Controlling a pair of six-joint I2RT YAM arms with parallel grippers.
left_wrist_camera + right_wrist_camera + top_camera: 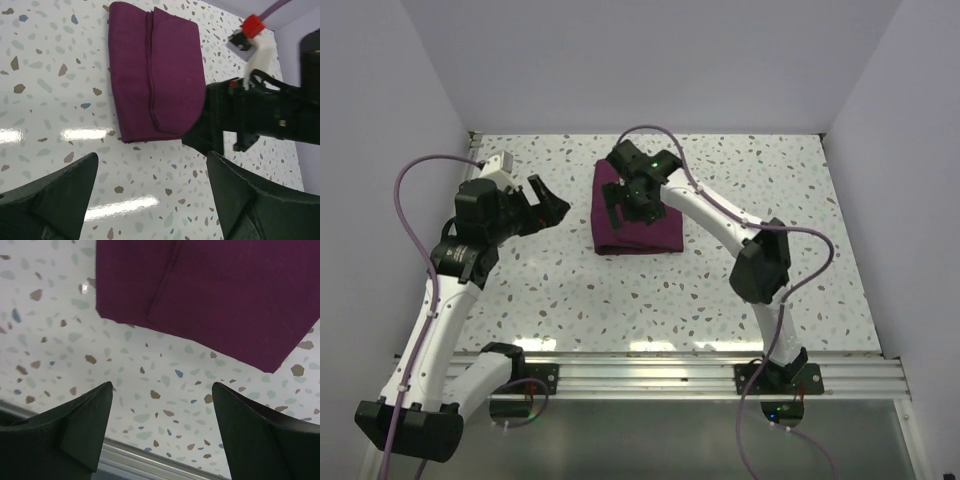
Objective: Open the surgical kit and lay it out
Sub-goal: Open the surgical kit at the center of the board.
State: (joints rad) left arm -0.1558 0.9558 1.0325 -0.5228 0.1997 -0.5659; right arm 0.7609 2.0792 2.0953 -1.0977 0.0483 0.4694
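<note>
Top view first. The dark purple cloth wrap (640, 238) lies flat on the speckled table (720, 290), folded into a tidy rectangle. It sits toward 12 o'clock from the middle of the table. The right gripper (628, 210) is over the wrap's 11 o'clock part and hides some of it. I can't tell from up here whether it's touching the cloth. The left gripper (552, 202) is off at the wrap's 9 o'clock side with a strip of bare table between them. Its 2 fingers are spread and there's nothing in them.

Left wrist cam: the wrap (150, 75) fills the area around 12 o'clock, and you can see a folded flap edge running along its length. The left gripper (152, 200) shows as 2 dark fingers at 7 and 5 o'clock. They're wide apart with only table between them, well short of the cloth. The right arm (260, 115) pokes in from 3 o'clock, and its black body overlaps the wrap's edge on that side.

Right wrist cam: the wrap (215, 295) takes up the frame from 12 to 2 o'clock, with 1 corner pointing down toward 4 o'clock and a fold line visible. The right gripper (162, 430) has its fingers splayed at 7 and 5 o'clock, empty, with speckled tabletop in the gap. The cloth looks clear of both fingertips here. A pale metal rail (150, 462) runs along the table edge at 6 o'clock.
</note>
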